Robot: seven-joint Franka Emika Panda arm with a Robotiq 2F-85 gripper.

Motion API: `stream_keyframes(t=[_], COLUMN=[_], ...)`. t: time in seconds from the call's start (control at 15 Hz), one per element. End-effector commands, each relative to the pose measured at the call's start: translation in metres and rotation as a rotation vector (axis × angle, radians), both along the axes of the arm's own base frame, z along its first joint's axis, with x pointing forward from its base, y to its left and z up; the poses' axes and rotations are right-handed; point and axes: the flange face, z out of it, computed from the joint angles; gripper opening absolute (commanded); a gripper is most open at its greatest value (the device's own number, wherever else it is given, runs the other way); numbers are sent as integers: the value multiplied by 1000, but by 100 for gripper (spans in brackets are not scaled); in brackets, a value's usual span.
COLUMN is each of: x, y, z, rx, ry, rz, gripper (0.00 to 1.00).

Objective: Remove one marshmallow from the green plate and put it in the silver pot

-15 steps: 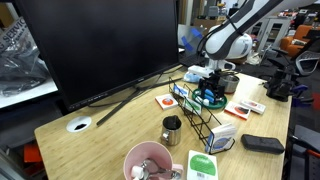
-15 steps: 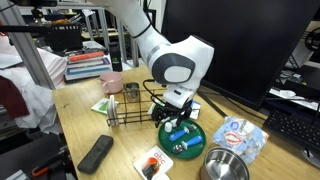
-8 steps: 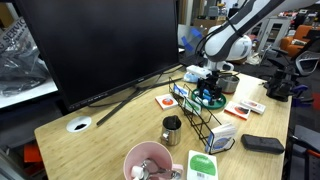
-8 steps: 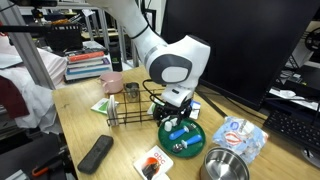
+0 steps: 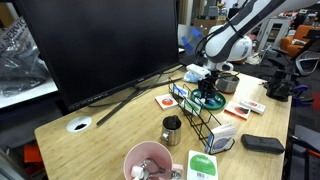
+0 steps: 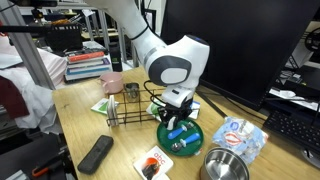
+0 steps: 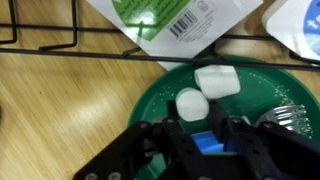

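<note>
The wrist view looks down on the green plate [image 7: 262, 88]. Two white marshmallows lie on it: a round one [image 7: 190, 102] and a squarer one [image 7: 216, 80] just beyond it. My gripper [image 7: 194, 110] has its fingers closed in against both sides of the round marshmallow. A blue piece [image 7: 207, 143] shows on the plate between the fingers, nearer the palm. In both exterior views the gripper [image 6: 178, 119] [image 5: 209, 88] is down on the plate [image 6: 192, 145] [image 5: 211, 101]. The silver pot [image 6: 224, 165] stands beside the plate.
A black wire rack [image 6: 130, 108] [image 7: 60, 48] stands right beside the plate, with a printed card [image 7: 170, 25] past its rim. A metal fork [image 7: 285, 115] lies on the plate. A steel jug [image 5: 172, 128], pink bowl [image 5: 148, 160] and black case [image 6: 96, 153] are further off.
The fingers have closed in from wide open onto the round marshmallow. The arm has barely moved and stays low over the plate.
</note>
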Motion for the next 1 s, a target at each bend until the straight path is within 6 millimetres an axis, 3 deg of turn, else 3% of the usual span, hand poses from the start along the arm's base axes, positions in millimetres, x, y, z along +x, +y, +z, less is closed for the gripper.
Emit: stream_keyframes(t=[0.0, 0.4, 0.93], x=[-3, -3, -9], y=[0, -15, -46], z=[-7, 15, 80], rx=[-12, -25, -19], ry=[-8, -53, -155], rz=[-22, -57, -83], gripper=[9, 7, 7])
